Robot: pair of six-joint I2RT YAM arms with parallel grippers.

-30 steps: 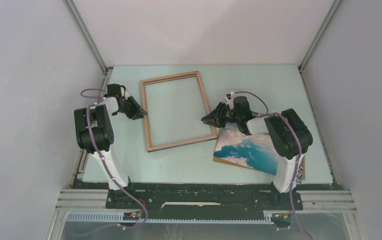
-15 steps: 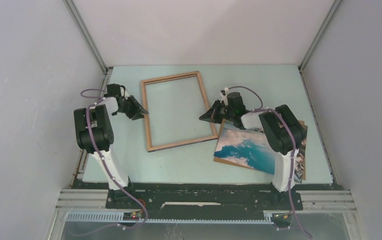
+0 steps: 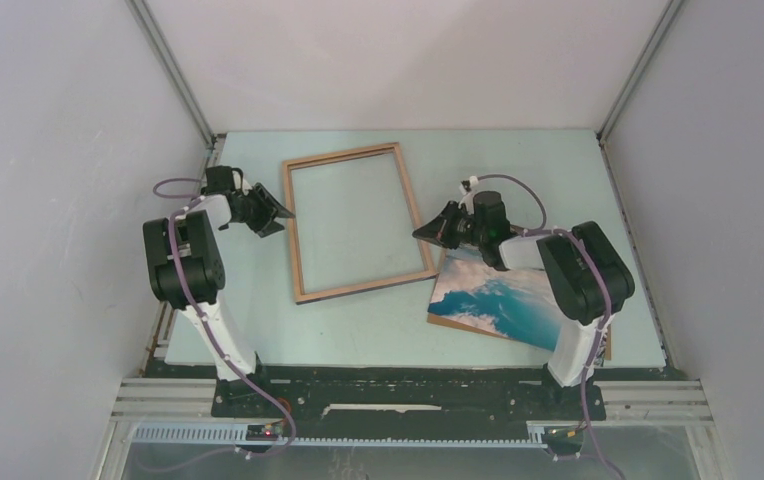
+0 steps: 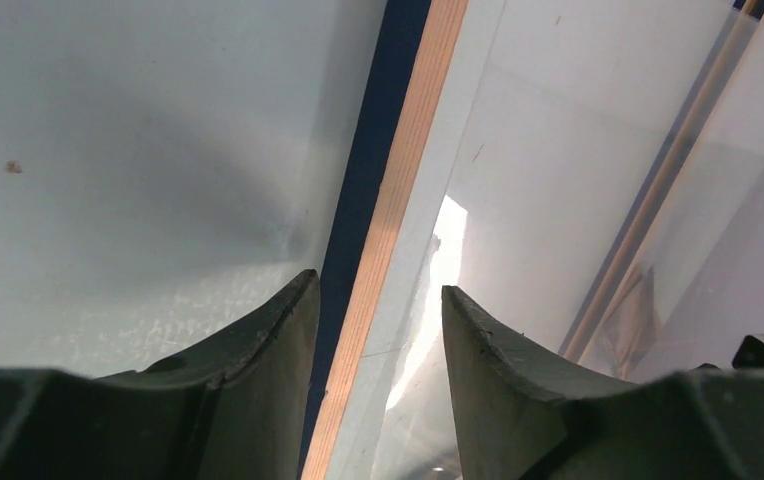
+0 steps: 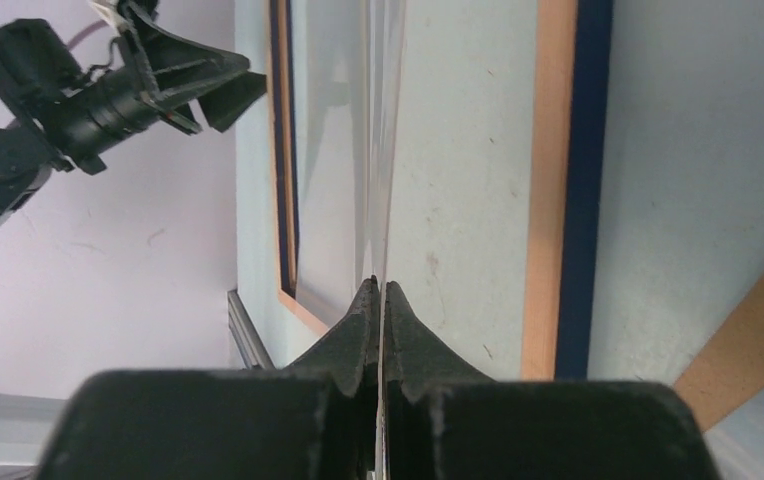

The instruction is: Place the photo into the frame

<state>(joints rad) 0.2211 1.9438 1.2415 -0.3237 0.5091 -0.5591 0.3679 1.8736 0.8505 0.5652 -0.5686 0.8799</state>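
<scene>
A pale green table (image 3: pixel 528 170) sits between white walls (image 3: pixel 388 60). The frame (image 3: pixel 343 155) lies flat at upper centre and the photo (image 3: pixel 493 300) lies face up at lower right. The left gripper (image 3: pixel 283 213) stands partly open and empty by the frame's left rail, and the right gripper (image 3: pixel 421 233) is pinched on a clear sheet (image 5: pixel 383 150).

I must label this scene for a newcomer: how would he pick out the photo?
On the pale green table, look near the right arm's base. The photo lies there, its blue sea and white clouds unlike the wooden frame beside it.
</scene>
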